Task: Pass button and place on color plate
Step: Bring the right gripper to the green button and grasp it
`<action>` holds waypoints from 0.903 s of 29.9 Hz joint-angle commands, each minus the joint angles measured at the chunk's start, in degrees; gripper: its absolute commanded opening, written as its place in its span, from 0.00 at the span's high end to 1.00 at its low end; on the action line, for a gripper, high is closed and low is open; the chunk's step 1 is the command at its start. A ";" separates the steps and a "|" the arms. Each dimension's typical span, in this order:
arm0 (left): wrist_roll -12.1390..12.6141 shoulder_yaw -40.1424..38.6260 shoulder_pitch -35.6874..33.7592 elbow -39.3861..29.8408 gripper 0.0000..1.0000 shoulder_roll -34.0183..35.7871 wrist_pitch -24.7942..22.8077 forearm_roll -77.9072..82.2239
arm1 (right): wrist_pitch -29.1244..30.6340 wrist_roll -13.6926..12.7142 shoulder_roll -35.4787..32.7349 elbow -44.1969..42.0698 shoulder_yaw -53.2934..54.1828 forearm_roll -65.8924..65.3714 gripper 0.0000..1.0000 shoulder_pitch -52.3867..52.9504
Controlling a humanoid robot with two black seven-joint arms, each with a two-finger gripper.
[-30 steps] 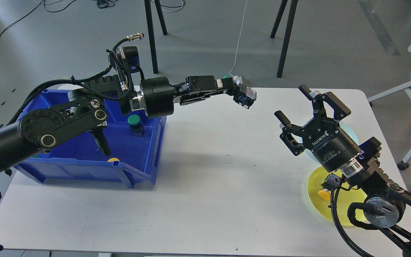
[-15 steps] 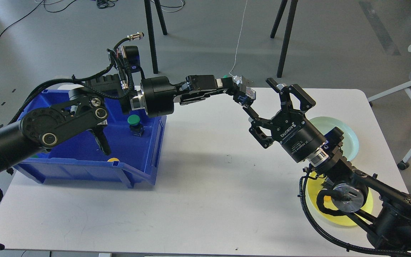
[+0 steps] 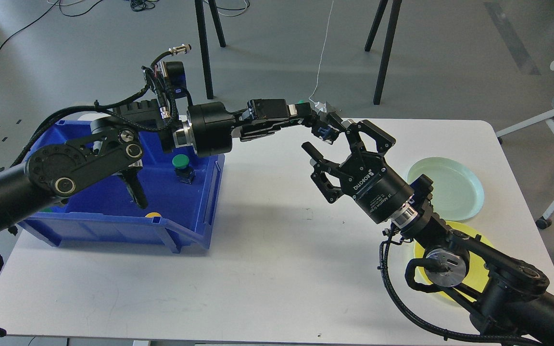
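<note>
Your right gripper (image 3: 333,140), fingers spread wide, has swung in from over the plates and now brackets the button (image 3: 324,130) pinched in the left gripper (image 3: 321,126) mid-air. Handover's imminent; color plate (image 3: 450,269) waits at the table's near-right corner.
</note>
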 commanded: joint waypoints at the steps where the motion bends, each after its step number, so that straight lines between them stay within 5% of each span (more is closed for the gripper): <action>1: 0.00 0.00 -0.09 0.27 0.93 -0.01 -0.40 -0.32 | 0.00 -0.04 -0.08 0.08 0.33 -0.01 0.74 -0.08; 8: 0.00 0.00 -0.09 0.45 0.88 -0.10 -0.58 -0.40 | -0.26 -0.04 -0.26 0.00 1.21 -0.01 0.97 -0.17; 16: 0.00 -0.09 0.09 0.54 0.38 -1.07 -0.31 -3.03 | -0.35 -0.04 -0.70 0.26 2.79 -0.01 1.00 -1.05; 20: 0.00 -0.09 0.17 1.85 0.20 -1.15 -0.49 -6.02 | -0.26 -0.04 -0.88 0.44 4.19 -0.01 1.00 -2.36; 27: 0.00 -0.09 0.17 1.86 0.17 -1.24 -0.49 -6.64 | -2.18 -0.04 -1.67 0.09 15.42 0.25 1.00 -10.70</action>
